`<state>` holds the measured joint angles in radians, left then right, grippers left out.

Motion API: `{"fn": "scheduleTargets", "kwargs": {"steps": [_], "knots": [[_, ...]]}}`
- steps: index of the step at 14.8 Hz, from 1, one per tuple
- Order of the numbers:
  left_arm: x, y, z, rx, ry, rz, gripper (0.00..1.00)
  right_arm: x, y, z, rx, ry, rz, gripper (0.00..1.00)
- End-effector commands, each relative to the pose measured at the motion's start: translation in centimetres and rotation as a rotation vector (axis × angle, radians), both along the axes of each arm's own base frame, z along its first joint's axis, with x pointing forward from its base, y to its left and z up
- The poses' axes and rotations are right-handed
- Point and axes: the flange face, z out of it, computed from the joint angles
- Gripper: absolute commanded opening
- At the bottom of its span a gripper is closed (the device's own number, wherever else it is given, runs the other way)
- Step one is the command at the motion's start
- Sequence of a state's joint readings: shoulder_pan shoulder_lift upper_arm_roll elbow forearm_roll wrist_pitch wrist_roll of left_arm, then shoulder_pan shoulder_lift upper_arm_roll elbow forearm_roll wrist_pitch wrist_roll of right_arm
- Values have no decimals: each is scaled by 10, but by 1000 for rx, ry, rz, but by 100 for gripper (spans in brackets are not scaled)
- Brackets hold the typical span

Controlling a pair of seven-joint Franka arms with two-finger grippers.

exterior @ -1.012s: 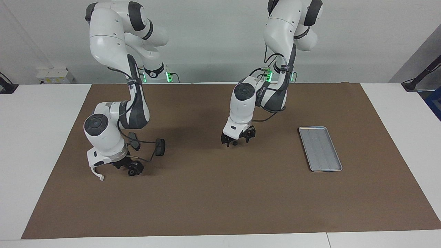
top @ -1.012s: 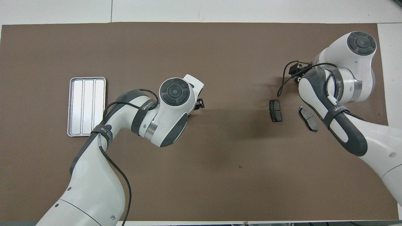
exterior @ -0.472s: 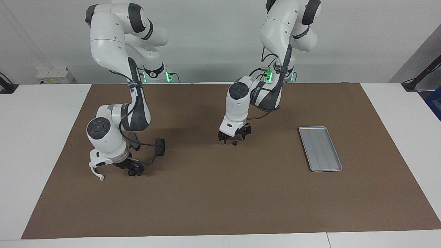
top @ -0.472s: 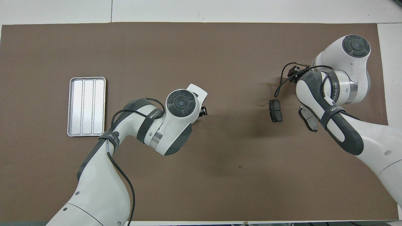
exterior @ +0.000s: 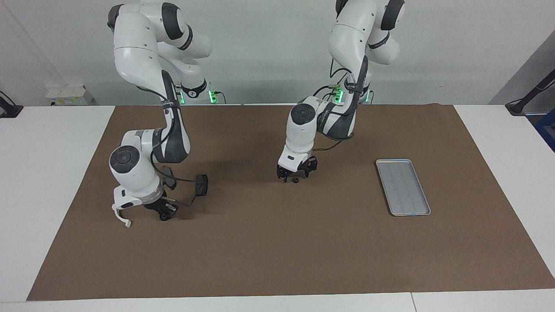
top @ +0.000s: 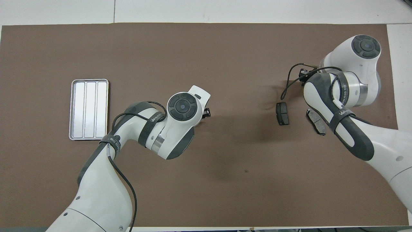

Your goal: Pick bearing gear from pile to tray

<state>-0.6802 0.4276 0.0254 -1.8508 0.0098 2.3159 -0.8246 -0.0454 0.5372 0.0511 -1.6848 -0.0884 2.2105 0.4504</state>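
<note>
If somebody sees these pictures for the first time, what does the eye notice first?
Two white robot arms bend low over the brown mat. The left gripper is down at a tiny black round piece mid-table; the right gripper is low beside two dark grey brake pads. A flat silver-grey metal tray lies empty toward the left arm's end.

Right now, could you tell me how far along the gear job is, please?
Done: nothing yet, the tray is bare. In hand: left tool hangs open over a small black piece mid-table; right tool sits low beside two brake pads. Left: every lift and carry.
</note>
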Motion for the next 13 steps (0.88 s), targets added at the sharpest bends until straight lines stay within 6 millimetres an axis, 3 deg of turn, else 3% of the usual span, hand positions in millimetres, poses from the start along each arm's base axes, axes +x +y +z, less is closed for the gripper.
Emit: {"fn": "scheduleTargets", "kwargs": {"steps": [1,3,5,7,8,11,13], "knots": [[-5,6,7,-5,-37,0,94,-4,2,-10,-16,22,7,0],[-3,7,7,-9,-45,-2,94,-4,5,0,-41,35,27,0],[-2,7,6,-15,-53,-1,92,3,11,31,-67,81,43,0],[-2,7,7,-16,-54,-1,83,-1,17,72,-72,112,73,0],[-2,7,7,-17,-56,-1,73,-6,32,91,-69,120,95,0],[-3,7,5,-17,-54,1,34,-19,48,130,-61,122,111,0],[-3,8,5,-18,-55,11,0,-27,56,153,-63,123,121,0]]}}
